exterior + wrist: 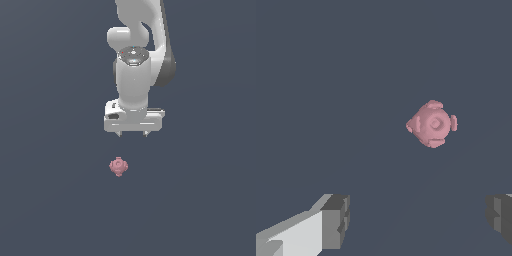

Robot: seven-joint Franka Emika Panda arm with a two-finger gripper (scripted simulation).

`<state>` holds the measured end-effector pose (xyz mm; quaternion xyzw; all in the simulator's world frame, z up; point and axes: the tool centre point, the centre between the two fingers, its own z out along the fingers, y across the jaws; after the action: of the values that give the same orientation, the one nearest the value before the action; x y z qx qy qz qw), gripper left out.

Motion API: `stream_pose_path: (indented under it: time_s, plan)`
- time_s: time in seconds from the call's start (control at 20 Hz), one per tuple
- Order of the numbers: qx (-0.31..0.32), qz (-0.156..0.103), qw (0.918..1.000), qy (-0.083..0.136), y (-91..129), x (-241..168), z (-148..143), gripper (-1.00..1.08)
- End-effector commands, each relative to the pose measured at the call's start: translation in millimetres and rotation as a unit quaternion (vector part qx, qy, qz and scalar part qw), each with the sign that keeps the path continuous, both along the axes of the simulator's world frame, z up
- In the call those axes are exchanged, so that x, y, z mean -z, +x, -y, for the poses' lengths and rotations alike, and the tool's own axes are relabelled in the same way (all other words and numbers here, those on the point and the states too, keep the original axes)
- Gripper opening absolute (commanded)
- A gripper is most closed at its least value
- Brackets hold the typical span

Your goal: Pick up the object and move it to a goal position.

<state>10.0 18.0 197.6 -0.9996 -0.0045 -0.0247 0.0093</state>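
Note:
The object (118,166) is a small pink knobbly lump with stubby bumps, lying on the dark grey surface. My white gripper (132,134) hangs above it and slightly toward the exterior view's right, well clear of it. The jaws stand wide apart and hold nothing. In the wrist view the object (432,124) lies ahead of the gripper (418,220), with the two dark fingertips (336,220) spread far apart at either side.
A plain dark grey surface (50,200) fills both views. The white arm (135,60) rises above the gripper toward the top of the exterior view. No other objects or goal marker show.

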Motion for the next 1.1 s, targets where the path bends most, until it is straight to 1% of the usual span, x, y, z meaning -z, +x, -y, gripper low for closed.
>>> stream_pose_path:
  time_s: [0.0, 0.6, 0.85, 1.05]
  plan:
    - [0.0, 0.0, 1.0, 0.0, 0, 0, 0, 1.0]
    - [-0.03, 0.008, 0.9995, -0.006, 0, -12, -14, 1.0]
    - [-0.016, 0.006, 0.9998, -0.005, 3, -9, -11, 1.0]
    - [0.01, 0.004, 0.9999, -0.003, 8, -2, -7, 1.0]
